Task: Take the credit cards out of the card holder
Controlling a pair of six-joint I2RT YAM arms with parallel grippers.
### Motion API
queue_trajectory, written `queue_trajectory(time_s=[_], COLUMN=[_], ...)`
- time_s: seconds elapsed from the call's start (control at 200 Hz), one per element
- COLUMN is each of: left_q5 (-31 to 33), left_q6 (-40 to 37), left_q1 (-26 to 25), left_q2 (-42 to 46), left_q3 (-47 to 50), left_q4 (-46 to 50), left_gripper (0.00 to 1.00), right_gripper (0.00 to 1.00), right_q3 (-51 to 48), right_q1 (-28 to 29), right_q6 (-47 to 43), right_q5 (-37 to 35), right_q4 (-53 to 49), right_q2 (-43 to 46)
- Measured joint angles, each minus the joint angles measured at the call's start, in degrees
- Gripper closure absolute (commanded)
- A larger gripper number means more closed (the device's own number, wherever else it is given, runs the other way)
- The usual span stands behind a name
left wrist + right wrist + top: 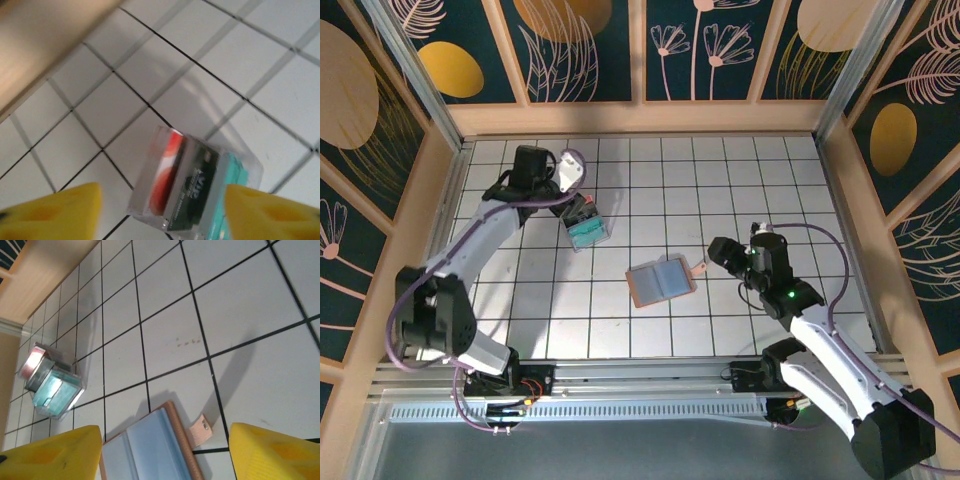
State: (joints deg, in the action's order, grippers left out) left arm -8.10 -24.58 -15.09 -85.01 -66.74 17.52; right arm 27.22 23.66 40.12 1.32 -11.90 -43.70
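The card holder (661,281) lies open and flat on the tiled table, tan-brown edged, grey-blue pockets up (150,447), its little tab (199,430) pointing right. I see no card sticking out of its pockets. A red-orange and white credit card (167,172) and a dark green card (199,187) stand on edge inside a clear plastic box (587,226). My left gripper (160,220) is open just above that box (195,185), holding nothing. My right gripper (165,455) is open over the holder's tab side, at its right edge (715,255).
Teal contents (232,200) fill the box's other side; the box also shows at the left of the right wrist view (52,382). Wooden walls (640,118) ring the white gridded table (740,180). A rail (640,385) runs along the near edge.
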Motion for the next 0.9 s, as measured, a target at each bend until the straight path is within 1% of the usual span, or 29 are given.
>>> queue_trajectory(time_s=[0.08, 0.22, 0.37, 0.566, 0.701, 0.821, 0.901], left_q5=[4.07, 12.26, 22.58, 33.24, 36.35, 37.99, 38.69], left_q6=[6.4, 15.72, 23.58, 29.38, 32.22, 33.75, 34.05], left_q1=[0.07, 0.11, 0.11, 0.26, 2.56, 5.38, 6.56], left_q2=[4.63, 9.51, 11.69, 15.15, 15.72, 15.74, 15.76], left_q3=[5.42, 12.83, 20.0, 30.01, 34.27, 38.6, 40.54], left_q4=[-5.68, -13.07, -18.71, -25.68, -31.19, -37.13, -39.15], left_gripper=[0.02, 0.01, 0.01, 0.01, 0.01, 0.01, 0.01], right_gripper=[0.2, 0.01, 0.01, 0.01, 0.01, 0.01, 0.01], right_q3=[1.46, 3.3, 3.69, 3.56, 1.79, -1.18, -3.26], right_q1=[-0.11, -1.05, -3.26, -7.28, -12.0, -16.46, -19.02], right_q6=[-1.44, -3.76, -5.75, -9.86, -13.66, -17.35, -19.37], right_q5=[-2.64, -8.04, -14.29, -21.29, -22.51, -21.92, -21.11], right_q4=[-1.81, -4.0, -6.12, -6.1, -1.6, 4.17, 7.78], right_q2=[0.81, 2.12, 2.43, 3.08, 4.55, 4.92, 5.09])
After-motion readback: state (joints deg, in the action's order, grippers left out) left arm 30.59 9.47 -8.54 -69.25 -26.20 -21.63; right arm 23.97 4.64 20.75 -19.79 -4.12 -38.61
